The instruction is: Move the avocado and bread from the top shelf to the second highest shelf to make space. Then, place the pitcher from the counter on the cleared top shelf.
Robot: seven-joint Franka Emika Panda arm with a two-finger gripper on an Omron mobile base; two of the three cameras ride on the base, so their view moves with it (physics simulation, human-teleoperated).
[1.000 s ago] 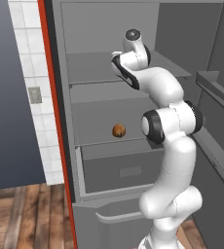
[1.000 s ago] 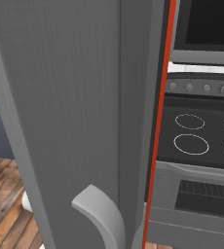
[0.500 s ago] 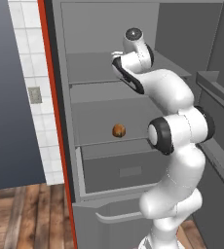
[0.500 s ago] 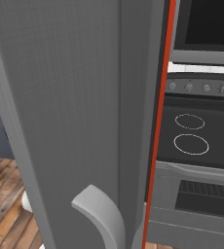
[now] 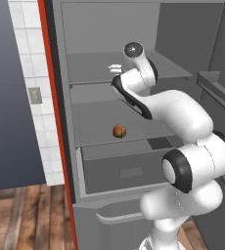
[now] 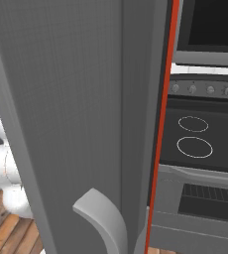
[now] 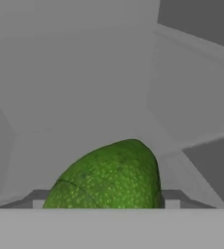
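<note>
1. The gripper (image 5: pixel 115 68) is seen reaching into the open fridge, level with the top shelf (image 5: pixel 92 66), its pale fingertips pointing left over that shelf.
2. The avocado (image 7: pixel 106 177) is pressed close against the hand camera, green and speckled, sitting between the two grey finger tips, one of them (image 7: pixel 172 198) at its right side.
3. The fingers are closed in on the avocado from both sides; the fruit is held, and the gap is no wider than the avocado itself.
4. From the left base camera the avocado cannot be made out at the fingertips; it is too small or hidden there.
5. The bread (image 5: pixel 119 131) is found on the second highest shelf (image 5: pixel 95 122), well below the gripper and toward the shelf's front edge.
6. A boxy grey drawer (image 5: pixel 126 171) is seen directly beneath that shelf.
7. On the right base camera, the grey fridge door (image 6: pixel 71 124) with its curved handle (image 6: pixel 103 221) is seen close up, with a stove top (image 6: pixel 200 136) just beyond its red edge.
</note>
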